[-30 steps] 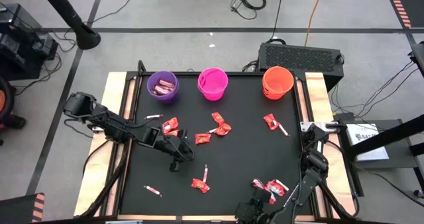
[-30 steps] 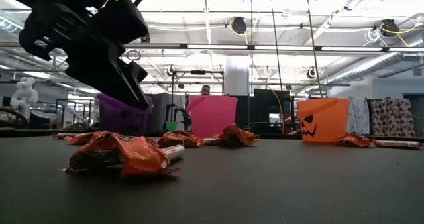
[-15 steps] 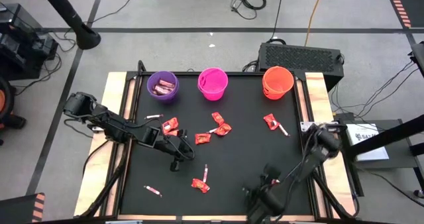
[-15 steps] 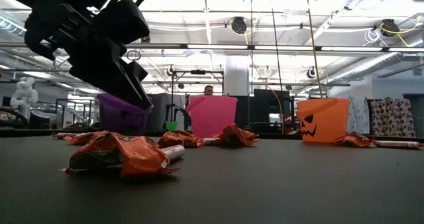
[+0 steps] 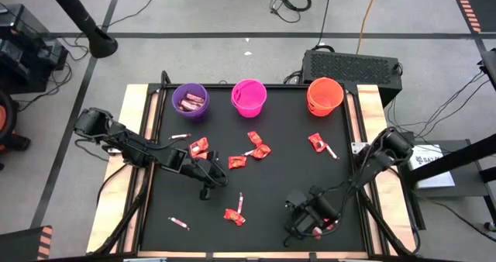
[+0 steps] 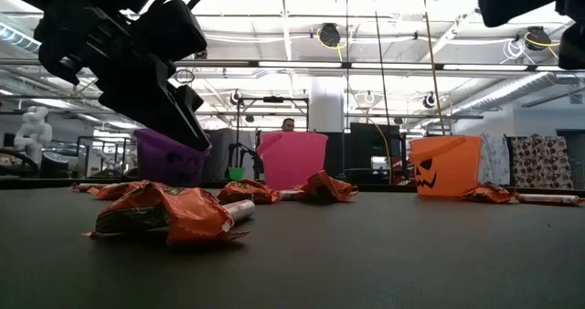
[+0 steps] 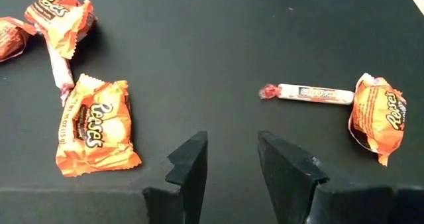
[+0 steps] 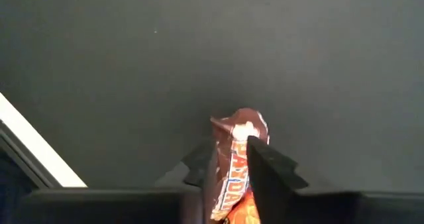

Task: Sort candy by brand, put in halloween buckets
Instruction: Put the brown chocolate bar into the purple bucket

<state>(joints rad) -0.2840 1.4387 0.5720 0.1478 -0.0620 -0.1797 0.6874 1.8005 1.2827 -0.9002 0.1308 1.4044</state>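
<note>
Fingers on the right gripper [image 8: 232,168] are clamped on a dark maroon sweet [image 8: 233,158] now, and compared with a second ago that arm has swung up off the near edge of the black surface [image 5: 279,169] with it, so the pick looks done and it needs the matching bucket next. The purple bucket [image 5: 190,101] already holds similar dark pieces, so I'd guess that one, with pink [image 5: 249,96] and orange [image 5: 325,94] beside it along the far edge.

The left gripper [image 7: 232,161] hasn't budged, fingers apart over bare surface between an orange wrapper [image 7: 96,126] and a pale stick [image 7: 311,92]. It sits right on the route to purple, loose sweets scattered around it.
</note>
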